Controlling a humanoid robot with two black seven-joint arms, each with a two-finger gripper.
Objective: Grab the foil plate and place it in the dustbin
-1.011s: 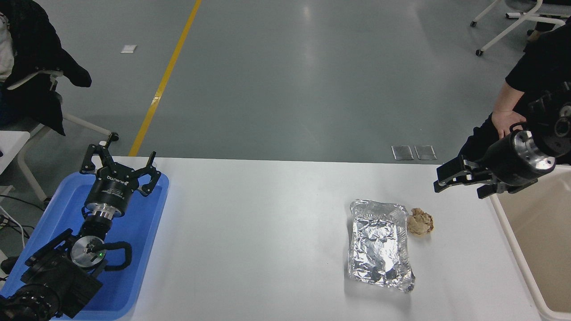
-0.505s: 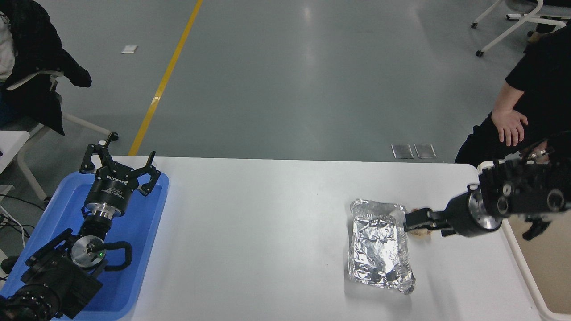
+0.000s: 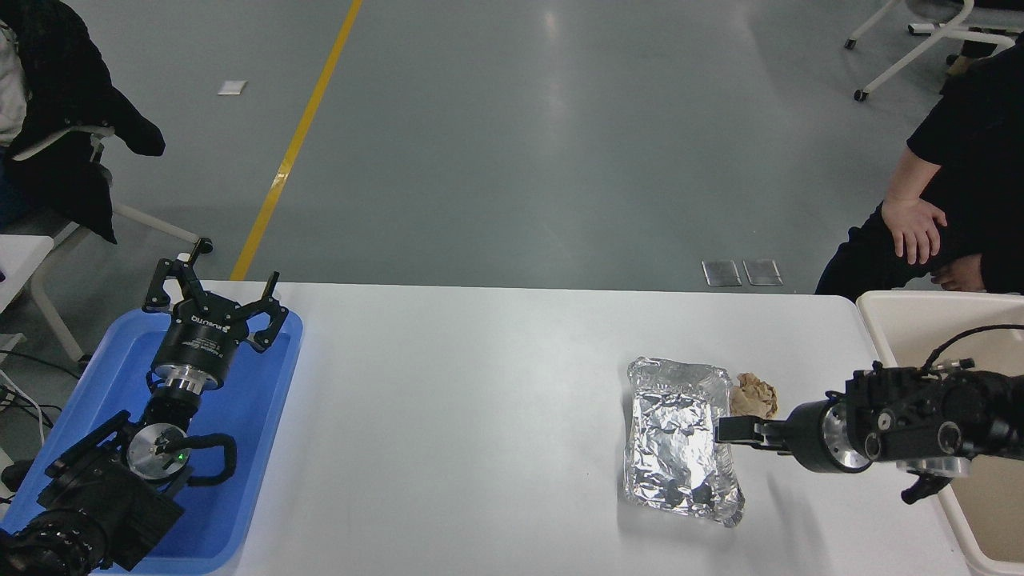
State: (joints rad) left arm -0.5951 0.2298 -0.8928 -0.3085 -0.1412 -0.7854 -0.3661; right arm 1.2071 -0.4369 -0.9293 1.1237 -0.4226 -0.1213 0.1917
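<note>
Right gripper, finger spread unclear, at foil plate right rim, crumpled brown paper ball just beside.

Crinkled foil plate flat on table, cream dustbin right

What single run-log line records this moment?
right gripper: at foil plate right rim, grip unclear | plate: on table | dustbin: far right | left gripper: parked over blue tray

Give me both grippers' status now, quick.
Left gripper: open, empty, parked over the blue tray.
Right gripper: at the foil plate's right rim; open or shut cannot be told.
</note>
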